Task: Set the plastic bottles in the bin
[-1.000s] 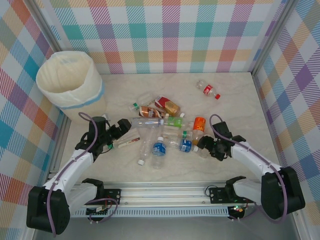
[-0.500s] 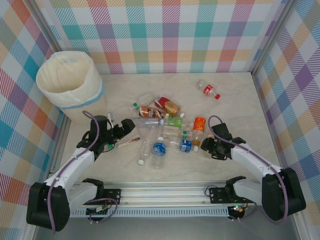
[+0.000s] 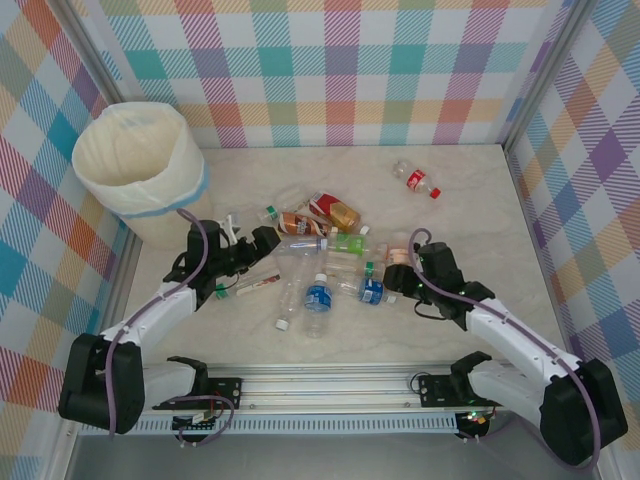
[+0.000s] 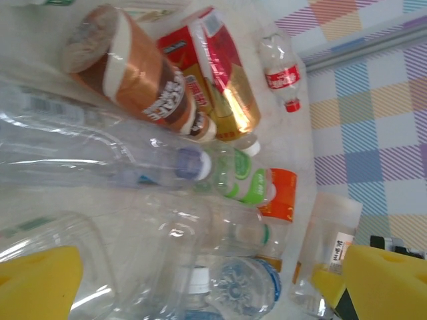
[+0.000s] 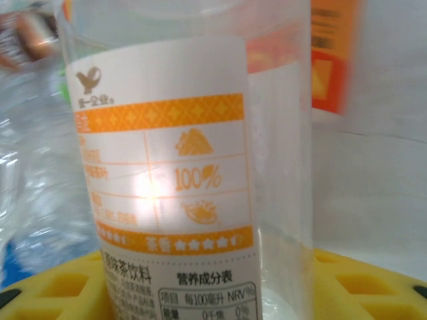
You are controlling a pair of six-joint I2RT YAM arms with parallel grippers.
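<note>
- Right wrist view is showing the right fingers (image 5: pixel 373 283) pressing in on either side of a clear bottle (image 5: pixel 180 167), whose printed label is filling the space between them. The grip is looking closed on it.
- From above, the right gripper (image 3: pixel 400 272) is sitting at the right edge of the pile (image 3: pixel 320 262). That bottle is showing pale at its tip, and I cannot tell whether it is off the table (image 3: pixel 480 230).
- The left fingers (image 4: pixel 40 287) are standing wide apart and holding nothing, with clear bottles lying between and beyond them.
- The left gripper (image 3: pixel 252 256) is hovering at the left edge of the pile, near the foot of the bin (image 3: pixel 150 195).
- The bottles are lying bunched mid-table, touching and overlapping. One red bottle (image 3: pixel 417 180) is lying well apart at the far right.
- The bin is standing upright at the far left, and the part of its inside on view is reading as plain cream lining.
- The task is looking barely begun: about a dozen bottles are waiting on the table, one is in a grip, and none is seen delivered. Nearly every carry to the bin is left to do.
</note>
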